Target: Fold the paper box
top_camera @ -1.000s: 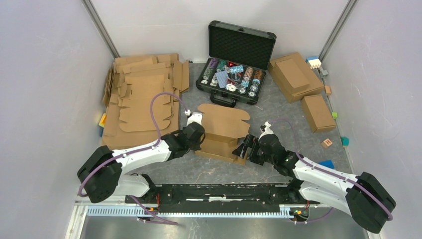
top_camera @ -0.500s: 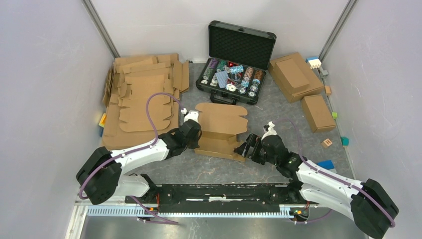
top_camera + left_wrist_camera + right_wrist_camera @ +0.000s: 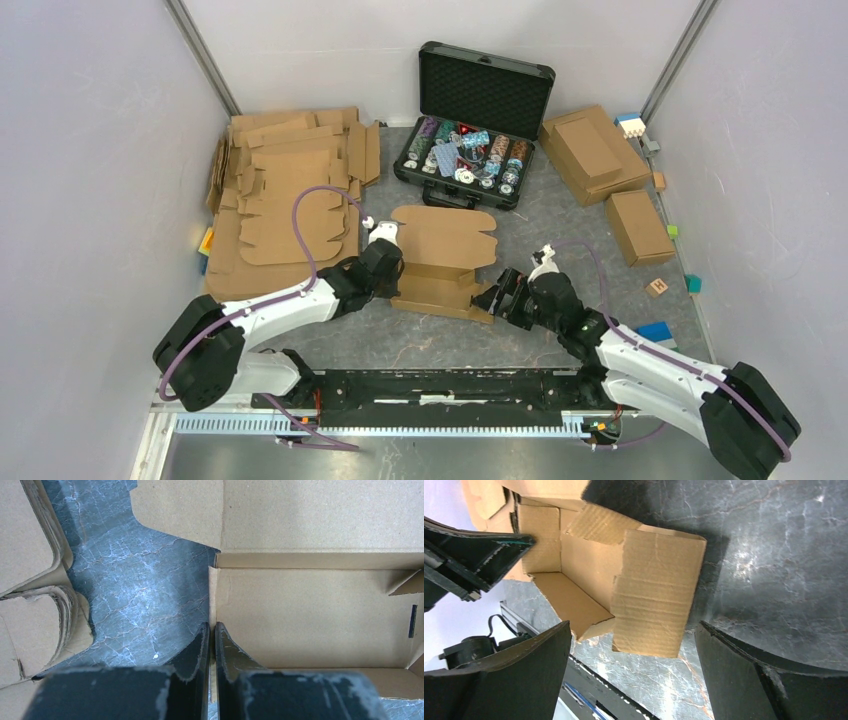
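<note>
Left wrist — left tool pinches paper box wall.

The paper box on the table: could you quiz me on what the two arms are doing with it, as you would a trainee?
1. True or false: the right gripper is clamped shut on the paper box.
2. The left gripper is shut on: A) the box's side wall, B) the black case, C) nothing.
3. Fill in: the black case behind the box has its lid ____.
Key: 1 false, the right gripper's jaws stand wide open; 2 A; 3 open.
</note>
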Controlling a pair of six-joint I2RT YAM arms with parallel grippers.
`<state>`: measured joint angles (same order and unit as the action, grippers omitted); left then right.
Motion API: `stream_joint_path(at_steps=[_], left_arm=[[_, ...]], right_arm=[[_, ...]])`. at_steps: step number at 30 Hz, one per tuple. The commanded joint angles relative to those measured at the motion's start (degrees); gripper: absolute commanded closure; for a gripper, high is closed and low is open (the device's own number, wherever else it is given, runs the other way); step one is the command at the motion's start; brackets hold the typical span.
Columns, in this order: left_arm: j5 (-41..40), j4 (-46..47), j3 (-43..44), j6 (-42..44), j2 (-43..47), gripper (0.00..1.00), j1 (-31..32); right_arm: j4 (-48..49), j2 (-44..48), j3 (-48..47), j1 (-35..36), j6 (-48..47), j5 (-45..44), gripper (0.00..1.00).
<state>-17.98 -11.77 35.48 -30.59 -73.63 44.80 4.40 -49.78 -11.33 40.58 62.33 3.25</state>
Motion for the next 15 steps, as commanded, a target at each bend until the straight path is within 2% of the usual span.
stream_joint_path(at_steps=[1, 9, 15], left_arm=[[0.0, -0.1, -0.8, -1.1, 0.3, 0.98, -0.3], [1.1, 0.5, -1.2, 0.6, 1.6, 0.98, -0.3], [2.4, 1.7, -2.0, 1.6, 2.3, 0.98, -0.3]], right_arm=[[4.9, -0.2, -0.8, -0.9, 1.0, 2.2, 0.02], [13.3, -1.3, 0.9, -1.7, 2.4, 7.6, 0.02], [15.2, -2.7, 0.9, -1.8, 2.2, 9.0, 0.02]])
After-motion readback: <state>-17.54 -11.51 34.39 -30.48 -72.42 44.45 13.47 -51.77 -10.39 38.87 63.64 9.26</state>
